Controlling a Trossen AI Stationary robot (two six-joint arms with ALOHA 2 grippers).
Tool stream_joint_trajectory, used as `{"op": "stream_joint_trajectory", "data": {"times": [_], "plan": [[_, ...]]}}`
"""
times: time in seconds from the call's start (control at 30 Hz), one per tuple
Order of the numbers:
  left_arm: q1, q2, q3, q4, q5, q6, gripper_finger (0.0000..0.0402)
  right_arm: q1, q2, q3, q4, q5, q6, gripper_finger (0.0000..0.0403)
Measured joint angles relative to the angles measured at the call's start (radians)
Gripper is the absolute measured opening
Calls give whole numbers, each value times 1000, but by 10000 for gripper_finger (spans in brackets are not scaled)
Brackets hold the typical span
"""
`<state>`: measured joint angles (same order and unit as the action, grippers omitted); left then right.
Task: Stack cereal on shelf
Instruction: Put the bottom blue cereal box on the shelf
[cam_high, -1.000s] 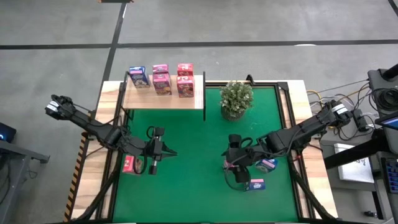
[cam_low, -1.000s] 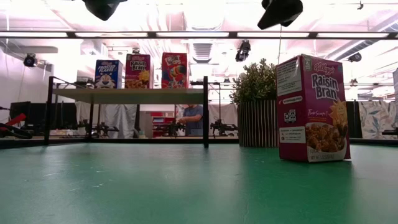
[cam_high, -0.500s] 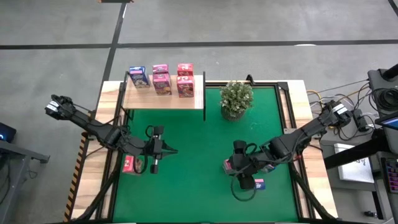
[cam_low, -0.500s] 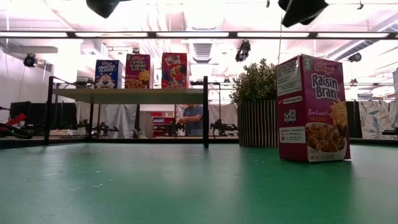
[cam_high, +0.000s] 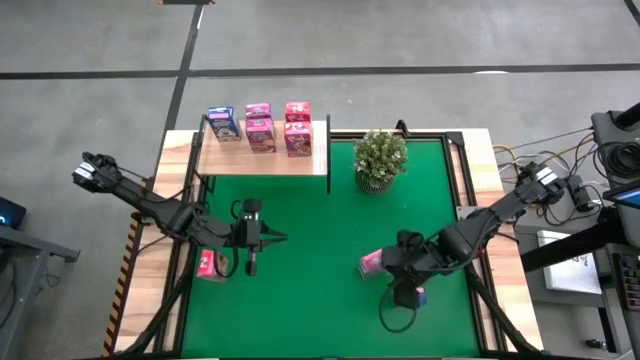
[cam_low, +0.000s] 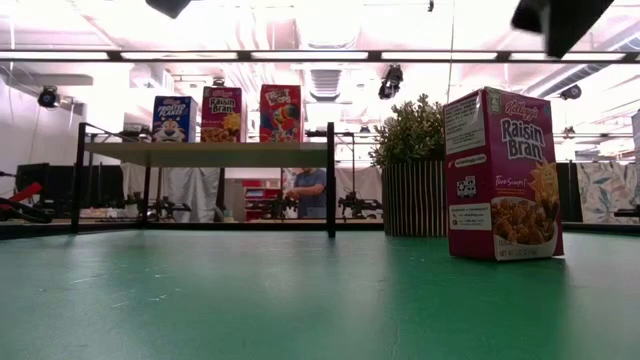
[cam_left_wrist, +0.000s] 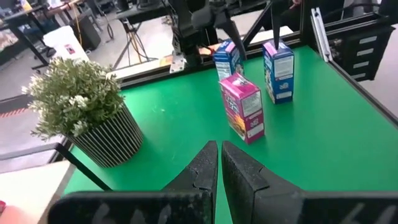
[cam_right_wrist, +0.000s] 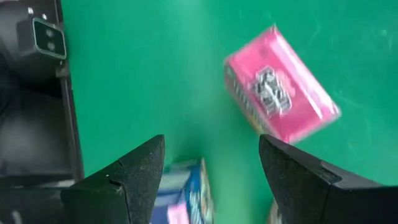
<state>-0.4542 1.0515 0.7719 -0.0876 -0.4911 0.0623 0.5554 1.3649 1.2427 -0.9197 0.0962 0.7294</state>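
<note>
My right gripper (cam_high: 402, 283) hangs over the near-right part of the green mat (cam_high: 320, 220) with its fingers (cam_right_wrist: 127, 177) spread wide and nothing between them. Just to its left stands a pink Raisin Bran box (cam_high: 371, 263), upright on the mat; from table height I can read its label (cam_low: 503, 173) clearly. Under and just beside the right gripper I see a blue cereal box (cam_right_wrist: 189, 196), partly hidden by the arm from above.

My left gripper (cam_high: 270, 237) waits over the left-middle of the mat, its fingers (cam_left_wrist: 205, 171) clenched together and empty. Another pink box (cam_high: 206, 265) lies near the mat's left edge, below the left arm.

The shelf (cam_high: 262, 160) sits at the far left of the table. On its board I count a blue Frosted Flakes box (cam_low: 171, 118) on the left, a pink Raisin Bran box (cam_low: 222, 114) in the middle and a red box (cam_low: 281, 113) on the right, with more pink boxes just in front of the latter two in the overhead view. A potted plant (cam_high: 379, 158) stands to the right of the shelf.
</note>
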Motion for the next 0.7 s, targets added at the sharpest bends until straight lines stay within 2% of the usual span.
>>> {"op": "stream_joint_trajectory", "data": {"times": [0.2,0.5,0.7], "plan": [[1,0,0,9,0,15,5,77,44,147,-166,61,106,249],[1,0,0,53,-2,66,5,208,207,209,-242,35,264,249],[1,-2,0,53,-78,74,5,268,252,243,-329,27,348,249]]}}
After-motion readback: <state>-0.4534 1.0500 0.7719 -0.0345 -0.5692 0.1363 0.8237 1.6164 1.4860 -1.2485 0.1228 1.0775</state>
